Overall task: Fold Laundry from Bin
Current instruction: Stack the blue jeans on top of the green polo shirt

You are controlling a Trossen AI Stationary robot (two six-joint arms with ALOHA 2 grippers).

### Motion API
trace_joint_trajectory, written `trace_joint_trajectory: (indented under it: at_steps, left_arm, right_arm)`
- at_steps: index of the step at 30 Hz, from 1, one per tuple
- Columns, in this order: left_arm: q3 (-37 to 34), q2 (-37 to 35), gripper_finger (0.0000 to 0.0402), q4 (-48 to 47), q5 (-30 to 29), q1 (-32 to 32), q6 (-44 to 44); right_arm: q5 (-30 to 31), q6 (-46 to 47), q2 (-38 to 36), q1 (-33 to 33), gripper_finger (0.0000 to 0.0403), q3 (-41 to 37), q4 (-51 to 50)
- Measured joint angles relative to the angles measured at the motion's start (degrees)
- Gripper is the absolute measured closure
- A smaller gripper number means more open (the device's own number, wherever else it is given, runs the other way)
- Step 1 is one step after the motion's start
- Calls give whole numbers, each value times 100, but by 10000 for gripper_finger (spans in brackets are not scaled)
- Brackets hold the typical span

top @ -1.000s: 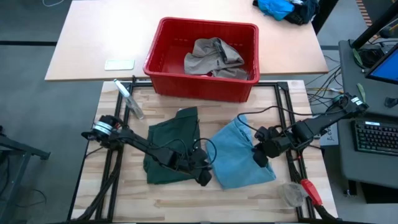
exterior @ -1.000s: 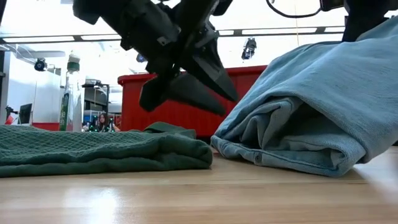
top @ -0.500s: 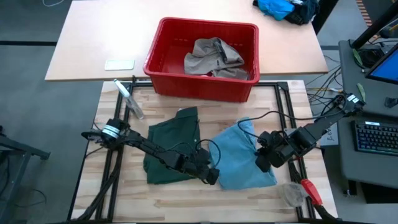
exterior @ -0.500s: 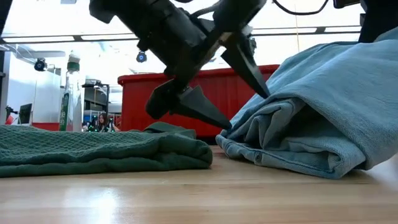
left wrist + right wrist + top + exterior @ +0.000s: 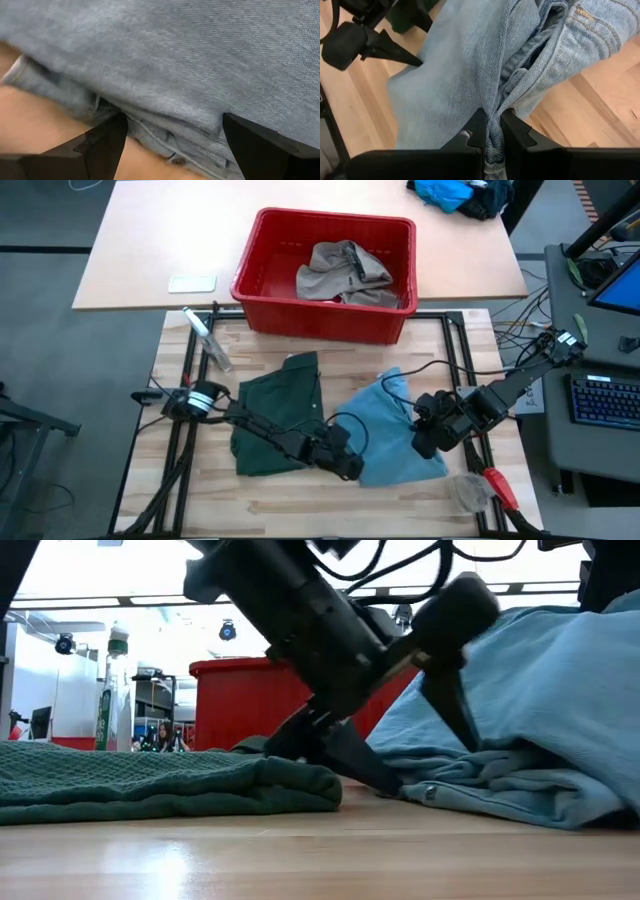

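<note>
**Two grippers at the denim trousers, one garment left in the bin**

Two arms met over the light blue denim trousers [image 5: 395,430], which lay in a rumpled fold right of centre in the high view. The left gripper [image 5: 352,470] sat low at the trousers' lower-left edge with its fingers [image 5: 102,145] spread wide; the left wrist view showed them standing either side of a folded denim hem, one finger on the bare wood, with nothing pinched between them. In the low view that arm crossed the middle of the frame and covered only the left end of the trousers.

The right gripper [image 5: 423,442] was at the trousers' right edge. Its fingers [image 5: 479,131] were pressed together on a bunched ridge of denim, and the fabric rose from them in a raised sheet; the arm's bulk hid the exact pinch point in the high view.

Dark green shorts [image 5: 275,420] lay flat at centre-left, just beside the trousers, their lower-right corner hidden under the left arm. The red bin [image 5: 262,280] stood at upper centre, straddling the two tabletops, with the khaki-taupe garment [image 5: 342,272] crumpled inside it. A clear bottle [image 5: 207,340] lay left of the shorts. A red-handled tool [image 5: 499,486] at lower right was too small to make out.
</note>
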Motion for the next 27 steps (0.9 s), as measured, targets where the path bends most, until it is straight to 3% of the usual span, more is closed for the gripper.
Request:
trace_joint_trajectory:
  at_steps: [11, 15, 19, 25, 27]
  left_arm:
    - [516, 472, 93, -103, -420, -11, -8]
    - [505, 496, 118, -67, -564, -15, 108]
    - [496, 510, 186, -3, -711, -15, 241]
    - [477, 527, 350, 291, -1129, -40, 720]
    - [491, 529, 384, 316, -1278, -72, 836]
  right_arm:
    - [18, -81, 22, 0, 379, -29, 7]
    - [91, -86, 22, 37, 379, -59, 18]
    - [133, -90, 22, 63, 379, -61, 46]
    - [225, -88, 22, 74, 379, -117, 49]
    - [224, -88, 22, 75, 379, -127, 47]
